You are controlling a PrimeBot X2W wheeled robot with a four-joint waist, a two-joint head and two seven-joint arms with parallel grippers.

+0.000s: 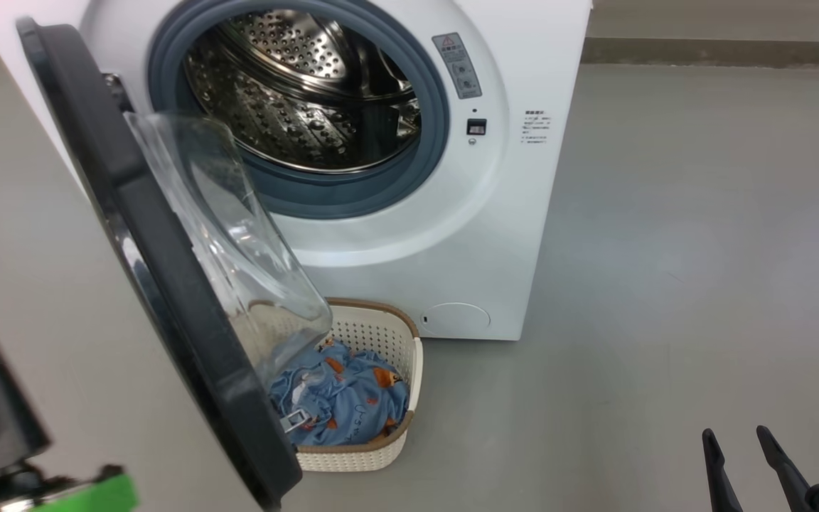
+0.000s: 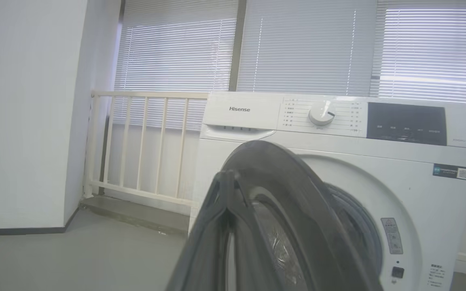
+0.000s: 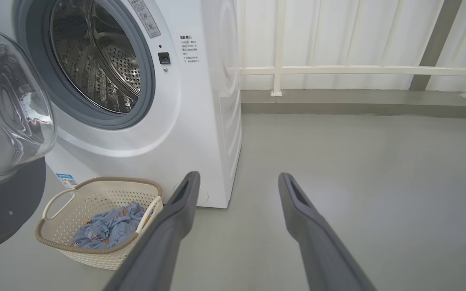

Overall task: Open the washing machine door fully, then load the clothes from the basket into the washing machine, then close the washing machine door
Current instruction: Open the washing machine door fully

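The washing machine (image 1: 495, 213) fills the upper middle of the head view, with its steel drum (image 1: 296, 92) bare inside the grey seal (image 1: 432, 142). The washing machine door (image 1: 153, 235) stands open and runs from the upper left of the frame down to the bottom edge. Its clear glass bowl (image 1: 225, 235) bulges toward the right. The door's lower part covers the left side of the basket (image 1: 388, 341), which sits on the grey floor (image 1: 665, 284) just in front of the machine's lower panel, below the frame's centre. The clothes (image 1: 345, 398) lie crumpled inside the basket, blue with orange bears.

In the left wrist view the left claw (image 2: 227, 176) has its two dark fingers pressed together at the tips, low in the centre of the frame, with the door's dark rim behind them. Whether they touch that rim I cannot tell.

The right claw (image 1: 736, 434) shows at the lower right of the head view, its fingers apart and holding nothing, well clear of the basket. In the right wrist view its spread fingers (image 3: 184, 202) rise from the bottom edge over bare floor. There the basket (image 3: 91, 202) and the clothes (image 3: 107, 228) sit at the lower left.
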